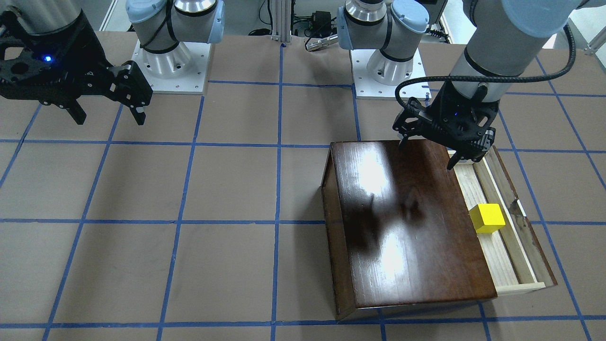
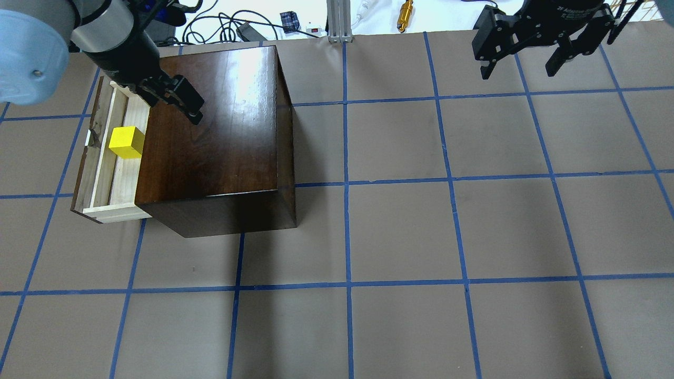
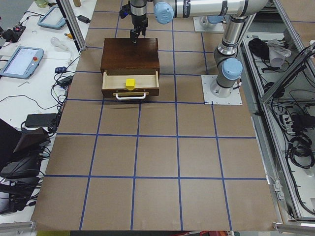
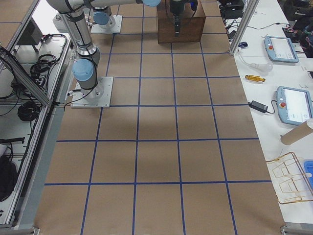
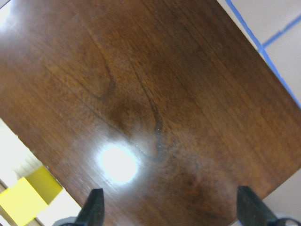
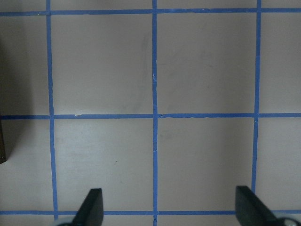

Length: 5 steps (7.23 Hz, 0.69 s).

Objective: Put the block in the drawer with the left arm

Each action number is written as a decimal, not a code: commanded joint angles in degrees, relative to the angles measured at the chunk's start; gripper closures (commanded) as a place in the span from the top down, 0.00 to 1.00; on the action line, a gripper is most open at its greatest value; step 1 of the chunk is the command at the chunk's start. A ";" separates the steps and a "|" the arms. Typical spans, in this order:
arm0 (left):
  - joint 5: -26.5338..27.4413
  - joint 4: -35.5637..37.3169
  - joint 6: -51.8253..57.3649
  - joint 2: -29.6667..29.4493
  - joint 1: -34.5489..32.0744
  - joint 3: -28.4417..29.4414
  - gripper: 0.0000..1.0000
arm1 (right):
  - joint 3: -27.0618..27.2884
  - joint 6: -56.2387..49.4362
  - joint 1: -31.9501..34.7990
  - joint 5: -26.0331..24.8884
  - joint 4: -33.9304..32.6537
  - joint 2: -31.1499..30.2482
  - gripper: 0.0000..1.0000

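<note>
Tabletop [image 2: 400,231] of brown paper, gridded in blue tape. Left arm [image 1: 502,42], trailing a black ribbed cable [image 1: 397,94], reaching out over the table toward the middle of the operators' edge. Glossy dark-brown wooden box [image 2: 216,126] seated toward that same edge. Drawer [image 2: 125,179] pulled out of the box toward the table's left end, pale floor open to view, whitish handle [image 3: 130,96] on the dark front panel. Right gripper [image 2: 517,66] raised over the table's right half, well apart from the box, jaws spread and empty. Left gripper [image 1: 427,152] poised above the box's top, near the edge on the drawer side, jaws spread wide with nothing between. Yellow block [image 2: 126,142] lying flat on the drawer floor, about midway along it, free of both grippers.

Placement judged done in substance; remaining step judged a clean retreat. Lift straight up off the box top first, then swing back toward the robot's edge. Keep the spread jaws away from the drawer's rim and handle, to avoid sliding the tray or tipping the block. Keep the looping cable clear of the box corner. Leave the jaws apart; no closing needed. Go slowly over the glossy top: scuffs likely, and the box perhaps apt to shift under a knock.
</note>
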 commanded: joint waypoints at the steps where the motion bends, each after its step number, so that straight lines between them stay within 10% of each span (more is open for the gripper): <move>1: 1.45 0.41 -14.79 0.31 -2.48 0.23 1.00 | 0.00 0.00 -0.05 0.02 0.00 0.07 1.00; 5: 0.49 -0.55 -21.80 2.59 -2.75 0.24 1.00 | 0.00 0.00 -0.05 -0.06 0.00 -0.01 1.00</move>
